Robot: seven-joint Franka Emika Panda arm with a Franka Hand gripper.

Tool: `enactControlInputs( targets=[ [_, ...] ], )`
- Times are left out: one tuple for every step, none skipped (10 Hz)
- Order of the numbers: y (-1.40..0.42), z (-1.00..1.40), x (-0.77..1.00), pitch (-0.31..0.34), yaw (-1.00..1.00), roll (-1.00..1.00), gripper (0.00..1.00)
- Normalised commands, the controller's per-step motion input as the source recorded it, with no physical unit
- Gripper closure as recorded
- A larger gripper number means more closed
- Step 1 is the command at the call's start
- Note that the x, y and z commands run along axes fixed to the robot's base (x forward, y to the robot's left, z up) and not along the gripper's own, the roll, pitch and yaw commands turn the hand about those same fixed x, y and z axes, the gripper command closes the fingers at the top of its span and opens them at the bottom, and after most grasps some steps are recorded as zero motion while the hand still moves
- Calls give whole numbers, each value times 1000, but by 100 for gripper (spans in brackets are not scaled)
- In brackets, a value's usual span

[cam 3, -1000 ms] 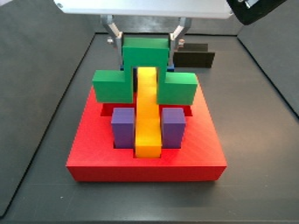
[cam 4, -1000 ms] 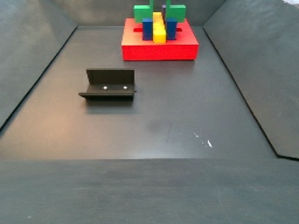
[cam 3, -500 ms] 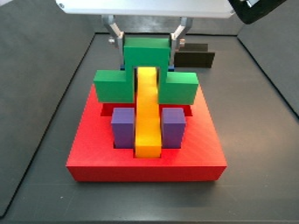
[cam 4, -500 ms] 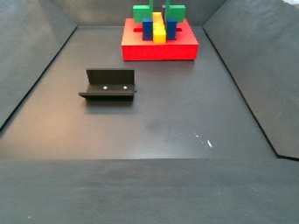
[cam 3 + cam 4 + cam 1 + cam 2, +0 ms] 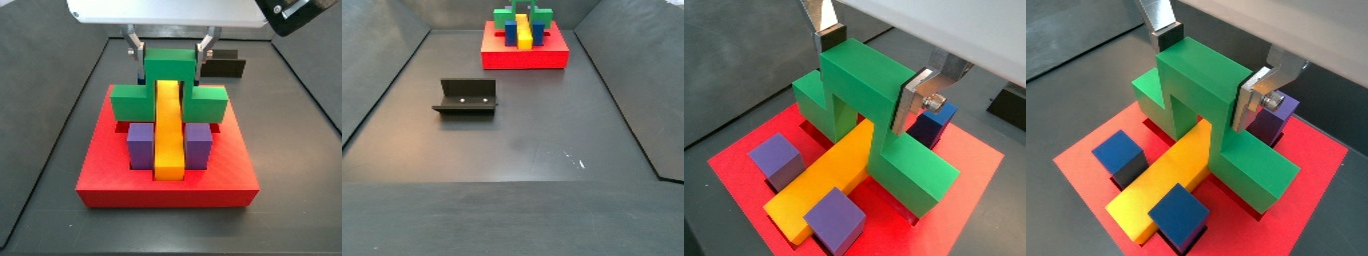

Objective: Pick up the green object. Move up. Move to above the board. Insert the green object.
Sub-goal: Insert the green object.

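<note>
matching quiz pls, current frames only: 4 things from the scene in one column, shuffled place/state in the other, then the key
Things:
1. green object
2. yellow bar
3. fixture
4. gripper

Places or states:
A. stands alone on the floor, apart from the board
B. lies along the board's middle, between the blocks, passing under the green piece's raised centre
C. shut on the tall centre of the green piece, above the board's middle
D. straddles the yellow bar, its lower arms out to either side

Pairs: 1-D, 2-B, 3-A, 4-C
</note>
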Motion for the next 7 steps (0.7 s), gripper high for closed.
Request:
enactControlInputs(
  targets=[
    [14, -106, 86, 0, 0, 126, 100],
    [37, -109, 91, 0, 0, 186, 100],
    [0, -97, 94, 0, 0, 189, 100],
    [0, -103, 69, 0, 0, 174, 100],
    [-60, -80, 0, 0, 0, 51, 100],
    [-37, -123, 0, -16, 0, 11, 100],
    [-34, -154, 0, -16, 0, 33, 100]
  ],
)
